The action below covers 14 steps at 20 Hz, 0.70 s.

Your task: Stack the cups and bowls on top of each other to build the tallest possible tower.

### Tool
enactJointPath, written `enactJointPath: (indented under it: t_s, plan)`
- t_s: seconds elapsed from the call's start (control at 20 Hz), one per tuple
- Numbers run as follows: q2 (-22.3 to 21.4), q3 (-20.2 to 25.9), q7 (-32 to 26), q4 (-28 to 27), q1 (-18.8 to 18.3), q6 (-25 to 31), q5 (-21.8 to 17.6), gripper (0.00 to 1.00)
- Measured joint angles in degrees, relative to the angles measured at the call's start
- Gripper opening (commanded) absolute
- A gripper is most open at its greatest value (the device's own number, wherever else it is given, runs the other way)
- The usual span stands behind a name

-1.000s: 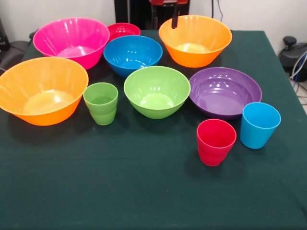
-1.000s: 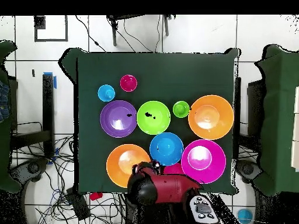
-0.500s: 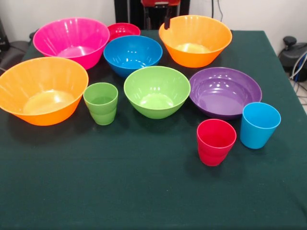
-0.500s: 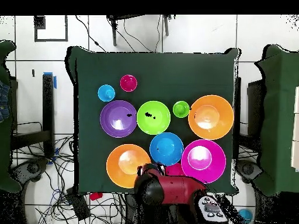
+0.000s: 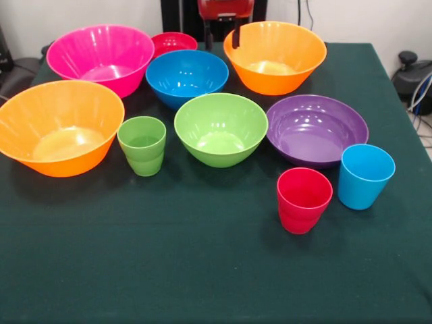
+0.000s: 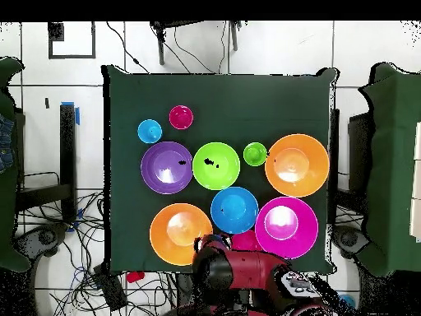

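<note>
All bowls and cups stand apart on the table; no stacked tower shows. In the front view, the pink bowl [image 5: 101,54], small red bowl [image 5: 173,42], blue bowl [image 5: 187,74] and one orange bowl [image 5: 275,54] sit at the back. The other orange bowl [image 5: 57,125], green cup [image 5: 142,145], green bowl [image 5: 221,128] and purple bowl [image 5: 316,128] form the middle row. The red cup [image 5: 304,199] and light blue cup [image 5: 365,175] stand nearest. My gripper [image 5: 222,39] hangs open and empty at the far edge, between the small red bowl and the orange bowl.
The dark green table [image 5: 202,270] reaches to both sides of the front view. In the overhead view the red arm [image 6: 234,267] covers part of the small red bowl [image 6: 245,240]. Cables and stands lie on the floor around the table.
The arm has drawn back towards the robot's base. In the front view the gripper has shifted left and down, one finger still over the far orange bowl's rim.
</note>
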Motion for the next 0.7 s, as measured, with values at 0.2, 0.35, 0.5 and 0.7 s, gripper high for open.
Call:
enactJointPath:
  t_s: [0.2,0.35,0.5,0.7]
  plan:
    - [1.7,-0.1,0.3,0.0,-0.5,-1.5,0.0,1.0]
    - [3.2,-0.2,0.7,0.0,-0.7,-2.4,0.0,1.0]
    - [4.8,-0.3,1.0,0.0,-0.7,-2.9,0.0,1.0]
    - [7.0,-0.4,1.5,0.0,-0.9,-3.7,0.0,1.0]
